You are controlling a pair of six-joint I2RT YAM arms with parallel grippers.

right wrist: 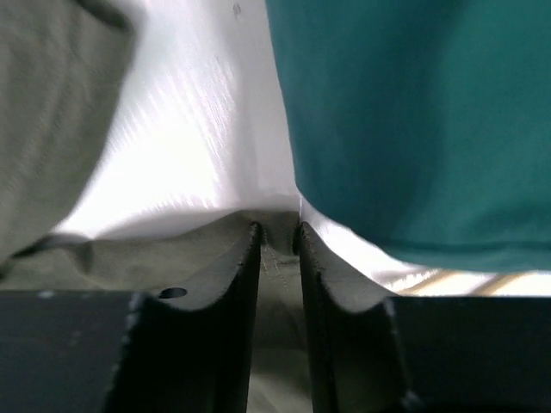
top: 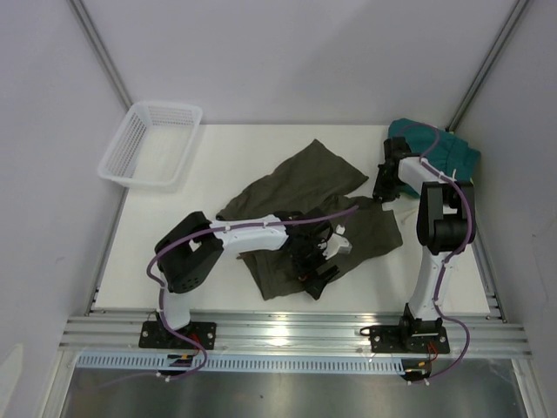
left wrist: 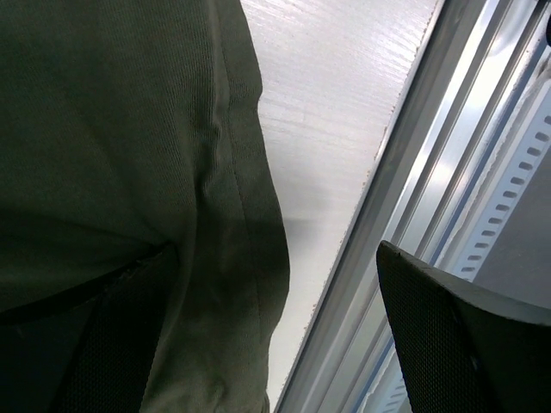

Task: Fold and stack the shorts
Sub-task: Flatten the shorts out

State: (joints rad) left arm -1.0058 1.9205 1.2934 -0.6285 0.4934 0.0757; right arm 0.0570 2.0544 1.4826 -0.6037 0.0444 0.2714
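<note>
1. Olive-green shorts (top: 296, 187): one pair, unfolded and rumpled, spread across the middle of the table (top: 218, 157). One leg reaches toward the far edge and the other part lies toward the near edge. The left wrist view shows ribbed cloth (left wrist: 112, 129) with a seam, ending just short of the table's near edge.

2. Teal shorts (top: 452, 152): one pair, folded, at the far right corner of the table. They lie near the olive pair's right edge, with bare tabletop (right wrist: 207, 129) between the two in the right wrist view, where the teal cloth (right wrist: 413, 129) fills the upper right.

3. Basket (top: 130, 144): white plastic lattice, at the far left corner, overhanging the left edge.

4. Left gripper (top: 315, 266): low over the near part of the olive shorts. Its fingers (left wrist: 448, 344) are spread wide and hold nothing. One lies against the cloth and the other over the metal rail (left wrist: 456, 172) along the near edge.

5. Right gripper (top: 383, 190): at the right edge of the olive shorts, beside the teal pair. Its fingers (right wrist: 224, 301) are drawn close together, still closing and holding nothing yet.
</note>
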